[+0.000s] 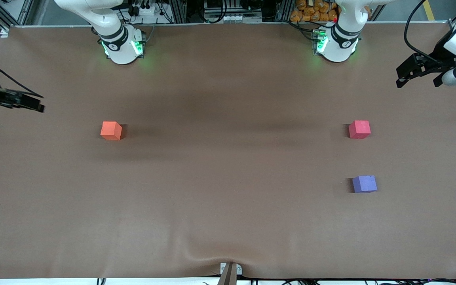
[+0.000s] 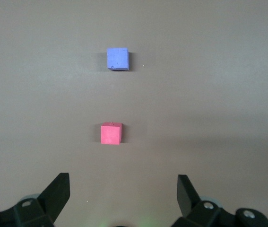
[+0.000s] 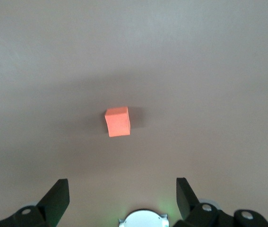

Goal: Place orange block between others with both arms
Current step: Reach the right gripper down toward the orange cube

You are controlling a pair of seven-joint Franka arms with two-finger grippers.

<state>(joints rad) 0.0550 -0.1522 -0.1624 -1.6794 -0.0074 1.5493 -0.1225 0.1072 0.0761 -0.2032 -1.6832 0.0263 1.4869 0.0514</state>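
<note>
Front view is showing a brown tabletop (image 1: 228, 206) with three small cubes sitting on it and both arms holding up at its two ends. The orange block (image 1: 111, 130) is resting alone toward the right arm's end of the tabletop, well apart from the other two cubes. The pinkish-red cube (image 1: 359, 129) is lying toward the left arm's end, about as far from the front camera as the orange block. The purple cube (image 1: 364, 184) is sitting nearer to the front camera than the pinkish-red cube, in line with it, with a bare stretch of tabletop between them.

The right tool (image 1: 34, 103) is hanging above the tabletop's edge at the right arm's end, touching nothing. In the right wrist view its two fingers are standing wide apart with nothing between them, and the orange block (image 3: 117, 121) is lying on the brown surface ahead of them, slightly turned so that one corner is facing the camera.

The left tool (image 1: 418, 75) is hovering over the tabletop's edge at the left arm's end, also empty. In the left wrist view its fingers are spread wide, and the pinkish-red cube (image 2: 111, 133) and the purple cube (image 2: 117, 59) are lying in a row ahead of them, the pinkish-red one closer to the tool.
</note>
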